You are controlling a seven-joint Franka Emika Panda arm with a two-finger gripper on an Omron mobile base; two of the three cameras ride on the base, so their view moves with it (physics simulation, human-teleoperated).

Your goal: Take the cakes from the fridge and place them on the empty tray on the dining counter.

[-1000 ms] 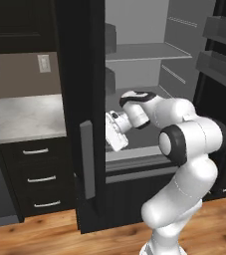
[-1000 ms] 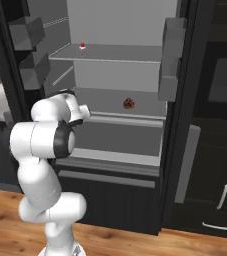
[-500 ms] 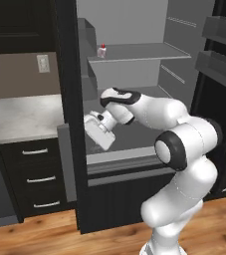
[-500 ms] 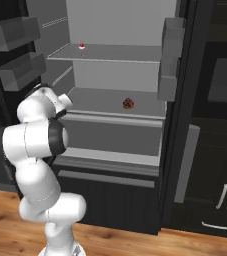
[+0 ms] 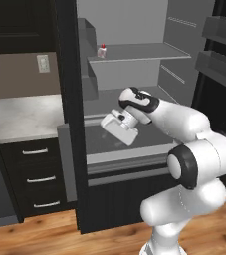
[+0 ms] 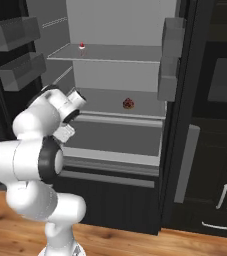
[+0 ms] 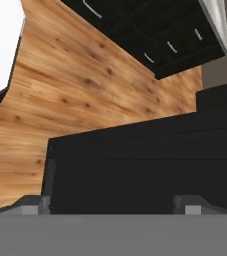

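Observation:
The fridge (image 5: 134, 22) stands open, its pale grey shelves showing. One of the cakes (image 5: 102, 50) sits on the upper shelf at the left; it is also on that shelf in the right base view (image 6: 82, 46). A second cake (image 6: 129, 103) rests on the shelf below, towards the right. My gripper (image 5: 122, 132) hangs in front of the lower shelf, well below the upper cake and left of the lower one (image 6: 65, 132). It points down at the floor, open (image 7: 112, 205), with nothing between its fingers. The empty tray and the dining counter are out of view.
The left fridge door (image 5: 68, 124) stands edge-on just left of my hand, its bins (image 6: 15, 35) swung outward. The right door (image 6: 177, 100) with bins flanks the other side. A grey wall counter (image 5: 20, 117) over black drawers lies to the left. Wood floor (image 7: 85, 75) below.
The left fridge door has swung further open, uncovering the cake on the upper shelf. My hand went left with the door, then came back right, in front of the lower shelf.

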